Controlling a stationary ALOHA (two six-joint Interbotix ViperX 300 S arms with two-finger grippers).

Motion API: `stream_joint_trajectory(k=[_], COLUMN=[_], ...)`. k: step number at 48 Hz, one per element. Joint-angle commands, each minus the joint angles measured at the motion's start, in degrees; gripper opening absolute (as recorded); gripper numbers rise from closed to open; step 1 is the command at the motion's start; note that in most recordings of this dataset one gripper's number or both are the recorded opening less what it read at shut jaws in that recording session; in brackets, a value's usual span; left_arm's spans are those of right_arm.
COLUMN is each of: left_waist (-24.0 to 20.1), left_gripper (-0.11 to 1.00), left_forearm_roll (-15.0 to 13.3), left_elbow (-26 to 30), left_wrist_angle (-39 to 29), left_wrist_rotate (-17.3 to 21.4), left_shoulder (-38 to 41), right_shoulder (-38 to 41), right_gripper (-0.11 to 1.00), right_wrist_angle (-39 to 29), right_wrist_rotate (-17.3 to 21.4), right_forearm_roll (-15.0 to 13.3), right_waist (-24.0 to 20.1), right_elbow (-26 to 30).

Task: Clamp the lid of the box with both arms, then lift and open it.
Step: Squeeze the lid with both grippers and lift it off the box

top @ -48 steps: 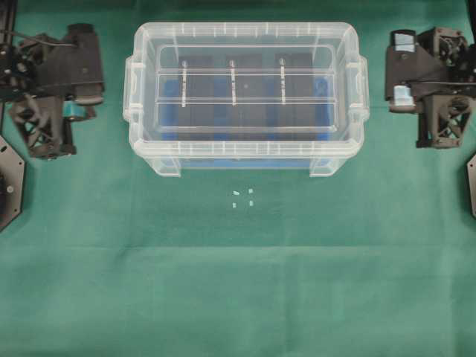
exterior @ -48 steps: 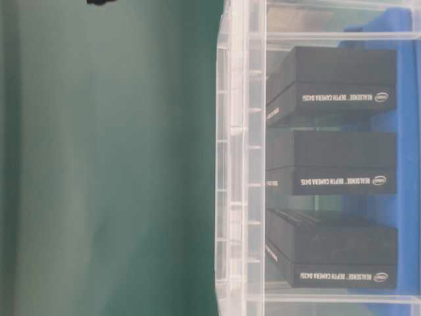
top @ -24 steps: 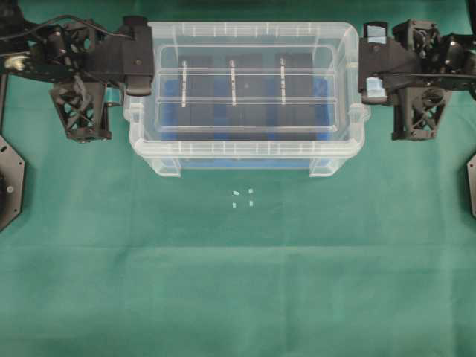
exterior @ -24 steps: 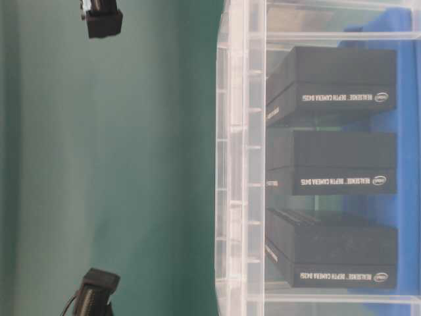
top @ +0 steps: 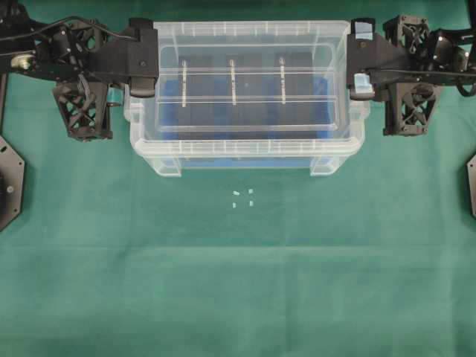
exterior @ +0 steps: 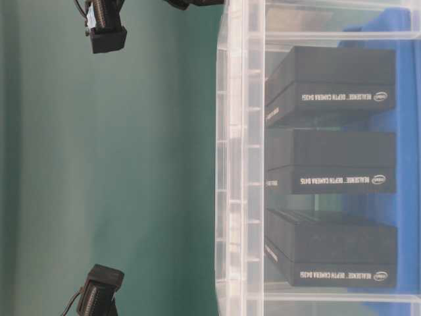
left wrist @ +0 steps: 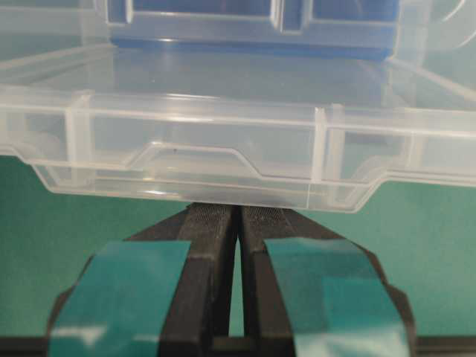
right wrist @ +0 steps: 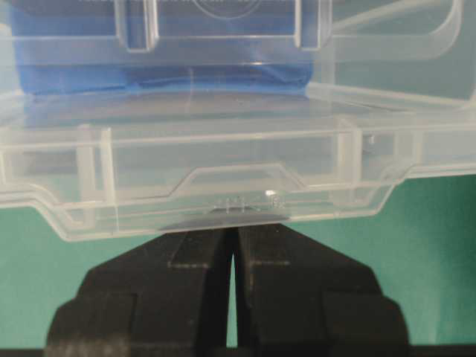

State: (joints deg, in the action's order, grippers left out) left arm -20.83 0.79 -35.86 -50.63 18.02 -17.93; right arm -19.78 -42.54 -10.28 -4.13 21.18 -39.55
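The box and its lid are clear, glossy, smooth plastic, over a matt green cloth that looks faintly woven. Inside, three black blocks look matt, like card. The left gripper is matt black plastic with smooth teal tape.

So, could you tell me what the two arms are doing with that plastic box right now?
They are setting up to take the lid off the box. The left hand is at the lid's left end and the right hand at its right end, each nearly shut with its tips at the lid's rim. The lid lies flat on the box, not yet lifted, with three black blocks inside.
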Motion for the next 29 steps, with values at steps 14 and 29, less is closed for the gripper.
stream_joint_trajectory(k=[14, 29], left_waist=[-0.18, 0.00], left_gripper=[0.01, 0.01], left_forearm_roll=[-0.18, -0.18], left_elbow=[1.23, 1.41], left_wrist_angle=[1.93, 1.58], left_wrist_rotate=[-0.35, -0.62], left_shoulder=[-0.09, -1.58], right_shoulder=[0.00, -0.44], right_gripper=[0.00, 0.00], right_wrist_angle=[0.88, 0.44], right_wrist_rotate=[0.26, 0.53], right_forearm_roll=[0.44, 0.44], right_waist=[-0.70, -1.32], right_elbow=[2.90, 4.39])
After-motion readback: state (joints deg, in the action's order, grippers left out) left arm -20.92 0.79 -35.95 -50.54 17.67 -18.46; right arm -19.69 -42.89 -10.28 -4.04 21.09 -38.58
